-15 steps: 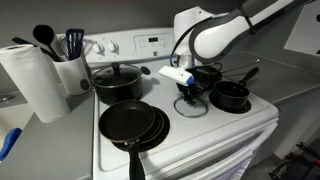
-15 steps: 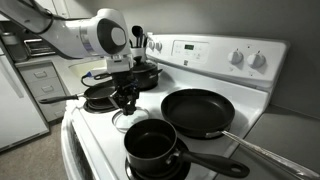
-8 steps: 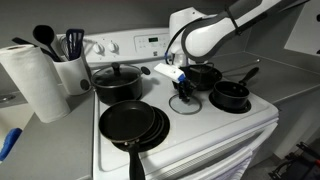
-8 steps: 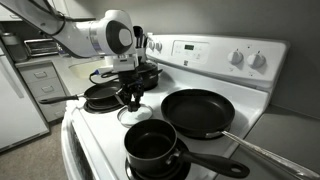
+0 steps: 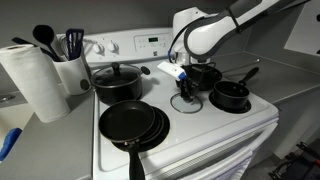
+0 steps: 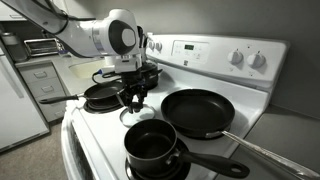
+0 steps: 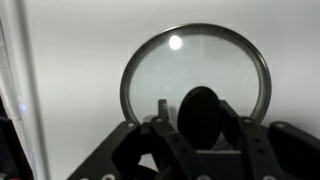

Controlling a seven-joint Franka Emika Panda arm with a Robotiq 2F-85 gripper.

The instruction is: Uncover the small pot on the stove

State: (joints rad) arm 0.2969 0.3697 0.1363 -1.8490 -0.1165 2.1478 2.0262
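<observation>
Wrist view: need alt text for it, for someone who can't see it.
A round glass lid with a dark rim lies flat on the white stove, seen from directly above. The gripper reaches in from the bottom edge, its dark fingers on either side of the lid's black knob.
</observation>
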